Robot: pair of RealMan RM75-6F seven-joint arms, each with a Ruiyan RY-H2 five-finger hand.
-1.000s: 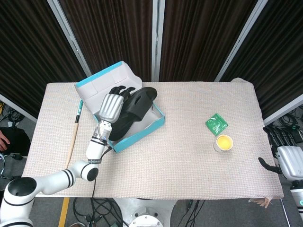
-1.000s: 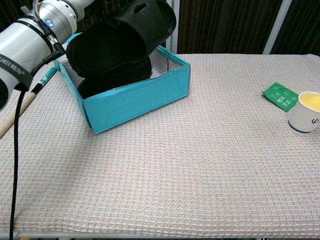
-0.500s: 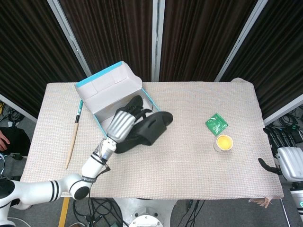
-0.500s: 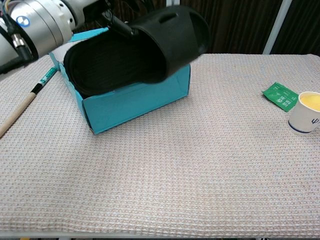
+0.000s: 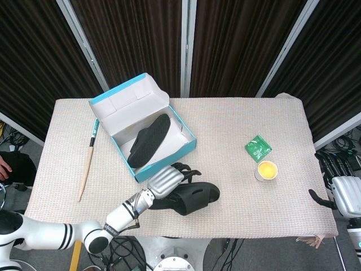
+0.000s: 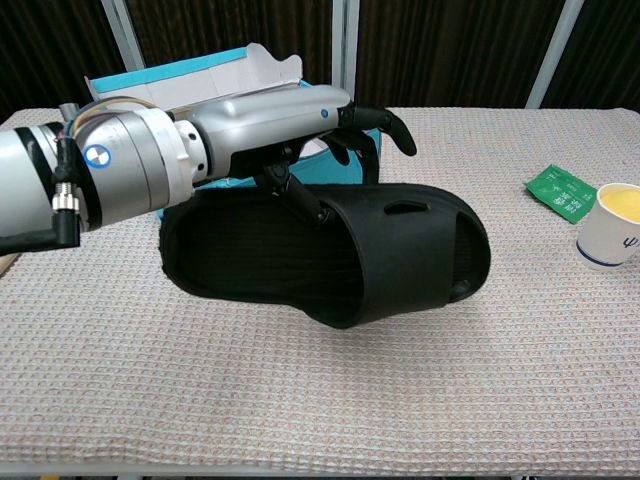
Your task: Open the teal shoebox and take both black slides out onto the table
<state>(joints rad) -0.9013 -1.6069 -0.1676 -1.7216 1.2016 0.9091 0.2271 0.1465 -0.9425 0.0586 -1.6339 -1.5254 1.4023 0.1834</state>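
Dark pleated curtains with pale metal struts stand behind a surface [image 5: 237, 141] covered in beige waffle-weave cloth. The teal shoebox [image 5: 148, 132] sits open at the back left, its white-lined lid tipped up; in the chest view the arm and shoe hide most of it. One black slide [image 5: 148, 140] lies slanted inside, sole up, its strap partly visible. The left hand [image 5: 167, 179] holds the other black slide [image 5: 194, 196] by its broad moulded strap, fingers [image 6: 385, 128] curled over it, near the front edge and well clear of the box; whether it touches the cloth cannot be told. The right hand [image 5: 342, 189] is cut off at the right edge, its fingers apart, grasping nothing. A wooden stick [image 5: 88, 160] with a teal tip lies left of the box. A green packet [image 5: 258, 148] lies beside a paper cup [image 5: 267, 170] of yellow liquid.
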